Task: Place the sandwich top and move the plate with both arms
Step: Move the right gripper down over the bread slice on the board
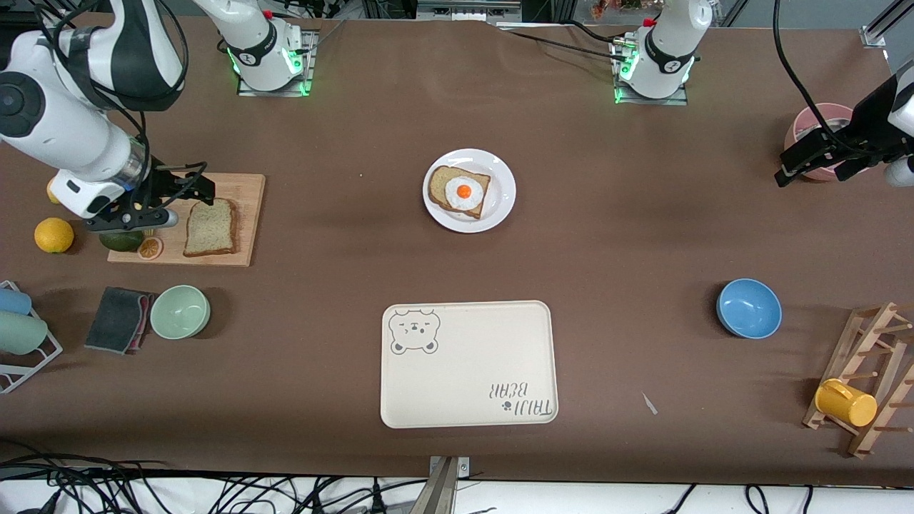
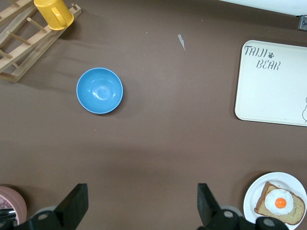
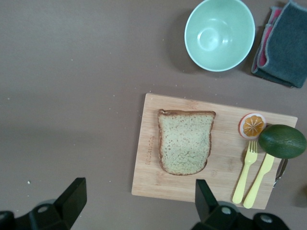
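The sandwich top (image 1: 211, 227) (image 3: 185, 141), a plain speckled slice, lies flat on a wooden cutting board (image 1: 246, 214) (image 3: 153, 177) toward the right arm's end of the table. My right gripper (image 1: 187, 187) (image 3: 140, 187) hangs open and empty over the board's edge beside that slice. The white plate (image 1: 503, 193) (image 2: 278, 176) sits mid-table and bears a bread slice with a fried egg (image 1: 463, 191) (image 2: 279, 203). My left gripper (image 1: 814, 171) (image 2: 142, 189) hangs open and empty over bare table by a pink bowl (image 1: 821, 118), well away from the plate.
A cream bear-print tray (image 1: 468, 364) lies nearer the front camera than the plate. A blue bowl (image 1: 748, 308) and a wooden rack with a yellow mug (image 1: 846, 402) stand toward the left arm's end. A green bowl (image 1: 180, 311), grey cloth (image 1: 118, 319), avocado (image 1: 121, 240) and lemon (image 1: 54, 235) surround the board.
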You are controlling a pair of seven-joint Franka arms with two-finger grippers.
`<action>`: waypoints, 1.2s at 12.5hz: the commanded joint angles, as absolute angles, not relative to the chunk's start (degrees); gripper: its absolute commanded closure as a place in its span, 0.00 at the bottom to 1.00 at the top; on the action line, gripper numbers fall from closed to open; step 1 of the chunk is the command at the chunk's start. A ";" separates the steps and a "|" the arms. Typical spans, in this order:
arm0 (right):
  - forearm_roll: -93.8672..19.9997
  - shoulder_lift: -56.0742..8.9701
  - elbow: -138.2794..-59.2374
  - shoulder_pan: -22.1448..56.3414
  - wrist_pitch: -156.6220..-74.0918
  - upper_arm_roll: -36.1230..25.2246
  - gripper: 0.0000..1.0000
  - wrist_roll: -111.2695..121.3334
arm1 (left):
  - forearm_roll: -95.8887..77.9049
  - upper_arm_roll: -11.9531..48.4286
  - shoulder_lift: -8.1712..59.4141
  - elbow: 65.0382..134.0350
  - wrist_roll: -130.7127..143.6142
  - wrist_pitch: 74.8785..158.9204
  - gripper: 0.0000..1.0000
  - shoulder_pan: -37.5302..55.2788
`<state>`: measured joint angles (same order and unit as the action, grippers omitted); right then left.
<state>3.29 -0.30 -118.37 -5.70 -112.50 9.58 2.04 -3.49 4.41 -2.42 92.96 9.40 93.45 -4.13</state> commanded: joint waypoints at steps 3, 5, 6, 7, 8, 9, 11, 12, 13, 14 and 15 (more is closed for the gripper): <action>6.67 -0.96 -120.41 -6.24 -114.08 9.58 0.00 1.67 | -5.01 4.22 -1.58 91.05 8.17 92.37 0.00 -4.13; 6.94 -2.89 -121.55 -7.20 -117.05 9.23 0.00 1.67 | -5.01 4.22 -1.58 91.05 8.26 92.29 0.00 -4.22; 6.94 -3.86 -122.25 -7.82 -119.16 9.23 0.00 1.67 | -5.01 4.22 -1.50 91.05 8.26 92.37 0.00 -4.22; 6.94 -4.48 -122.69 -7.82 -120.22 9.23 0.00 1.58 | -4.92 4.22 -1.49 91.05 8.09 92.37 0.00 -4.31; 7.03 -5.18 -122.78 -7.91 -120.50 9.23 0.00 1.58 | -4.92 4.22 -1.49 91.05 8.09 92.37 0.00 -4.22; 6.94 -5.79 -122.35 -8.00 -120.59 9.23 0.00 1.76 | -4.92 4.22 -1.58 91.05 8.09 92.37 0.00 -4.22; 7.64 -7.11 -121.46 -8.00 -120.06 9.32 0.00 1.24 | -5.01 4.22 -1.49 91.05 8.26 92.37 0.00 -4.13; 8.17 -7.47 -121.46 -7.91 -120.23 9.40 0.00 -1.47 | -5.01 4.22 -1.58 91.05 8.17 92.37 0.00 -4.13; 10.61 -7.99 -121.64 -7.82 -120.41 9.75 0.00 -3.06 | -4.92 4.22 -1.58 91.05 8.09 92.37 0.00 -4.13; 12.98 -8.78 -121.81 -7.82 -120.67 10.36 0.00 -3.95 | -4.92 4.22 -1.50 91.05 8.17 92.37 0.00 -4.13; 13.88 -9.92 -121.90 -7.82 -121.20 10.46 0.00 -4.91 | -4.92 4.22 -1.49 91.05 8.17 92.37 0.00 -4.30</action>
